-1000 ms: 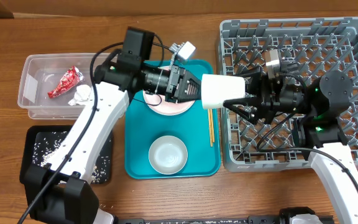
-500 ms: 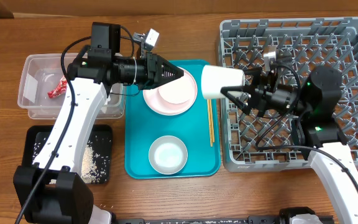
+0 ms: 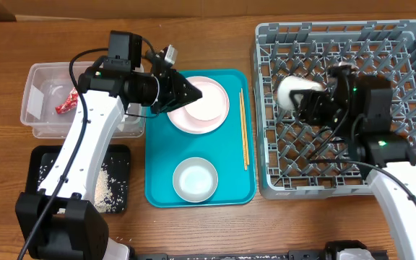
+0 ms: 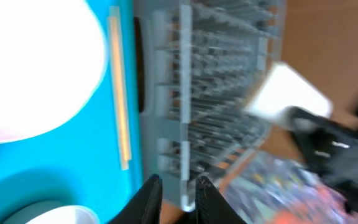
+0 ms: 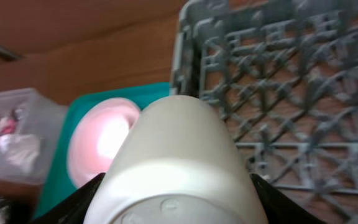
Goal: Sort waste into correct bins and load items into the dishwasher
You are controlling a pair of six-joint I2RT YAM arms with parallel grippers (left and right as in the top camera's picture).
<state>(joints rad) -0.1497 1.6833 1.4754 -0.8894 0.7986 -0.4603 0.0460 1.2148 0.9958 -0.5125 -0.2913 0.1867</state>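
Observation:
My right gripper [image 3: 305, 97] is shut on the small white cup [image 3: 292, 92], which lies on its side just above the left part of the grey dishwasher rack [image 3: 381, 43]. In the right wrist view the cup [image 5: 176, 143] fills the space between the black fingers [image 5: 82, 199]. My left gripper [image 3: 193, 92] hovers over the pink plate [image 3: 202, 119], where the pink bowl [image 3: 208, 101] sits. Its jaws [image 4: 178, 180] stand slightly apart and hold nothing. The grey-blue bowl [image 3: 195, 179] and the wooden chopsticks [image 3: 243, 130] lie on the teal tray [image 3: 161, 195].
The clear tub [image 3: 38, 123] at far left holds the red wrapper [image 3: 65, 101] and white tissue. In front of it, the black tray [image 3: 49, 155] holds rice grains [image 3: 103, 189]. The rack's upright pegs [image 5: 278, 62] stand below the cup.
My left gripper let go of the cup and drew back left over the pink plate. My right gripper carried the cup right, from the teal tray's edge to above the rack.

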